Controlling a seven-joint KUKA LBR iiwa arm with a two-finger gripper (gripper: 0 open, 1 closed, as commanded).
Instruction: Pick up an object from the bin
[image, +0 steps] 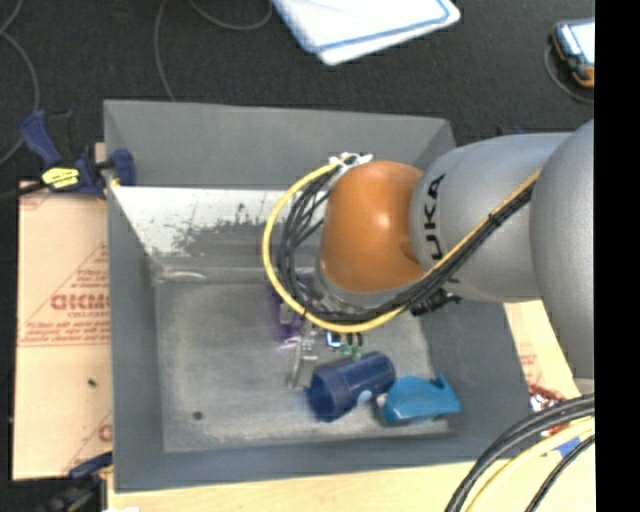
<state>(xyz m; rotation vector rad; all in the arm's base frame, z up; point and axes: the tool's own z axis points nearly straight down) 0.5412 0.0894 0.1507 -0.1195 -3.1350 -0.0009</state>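
Your gripper (303, 352) hangs low in the bin (200, 400), under the orange wrist cover (370, 225); you cannot tell whether it is open or closed. A dark blue cup (345, 388) lies tipped just beside it, near the front wall, with a light blue piece (420, 400) alongside.

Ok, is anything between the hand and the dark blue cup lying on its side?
Nothing visible. The hand is right beside the dark blue cup, at its left in the view. The light blue thing lies on the cup's other side.
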